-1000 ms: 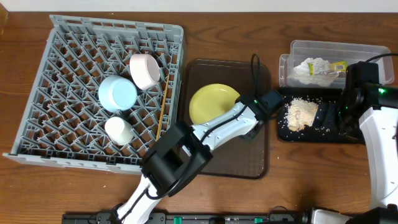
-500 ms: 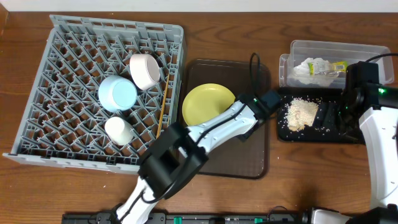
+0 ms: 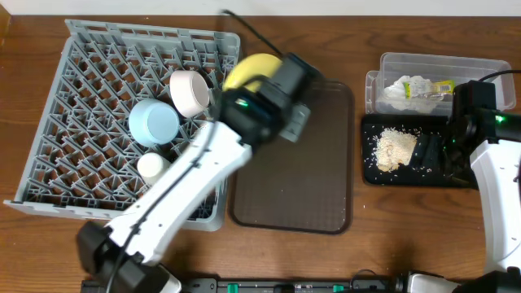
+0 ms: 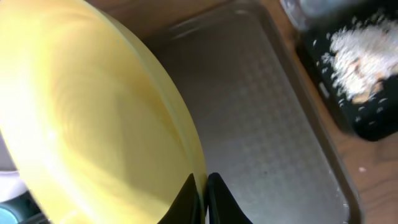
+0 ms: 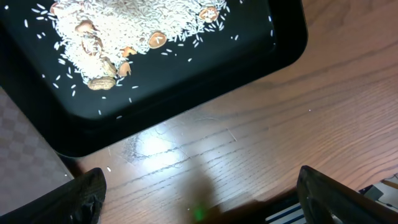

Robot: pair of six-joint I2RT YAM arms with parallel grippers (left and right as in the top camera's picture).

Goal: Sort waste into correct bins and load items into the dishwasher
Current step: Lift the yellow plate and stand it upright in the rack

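My left gripper [image 4: 203, 198] is shut on the rim of the round yellow plate [image 4: 87, 118] and holds it tilted in the air at the right edge of the grey dish rack [image 3: 73, 89]; the plate also shows in the overhead view [image 3: 248, 70]. The rack holds the light blue bowl [image 3: 153, 122], the cream-white bowl [image 3: 189, 92] and the small white cup [image 3: 151, 166]. The chopsticks are hidden by the arm. My right gripper [image 5: 199, 199] is open and empty over bare wood beside the black tray [image 5: 249, 56] with the rice scraps [image 5: 124, 25]. The crumpled wrapper [image 3: 417, 88] lies in the clear tub [image 3: 480, 67].
The brown serving tray [image 3: 309, 179] lies between the rack and the black tray [image 3: 423, 175]. It also shows under the plate in the left wrist view [image 4: 267, 124]. The rack's front edge sits near the table's front.
My left arm has lifted the yellow plate off the brown tray and swung it up and left to the rack's right edge. The right arm has not moved.
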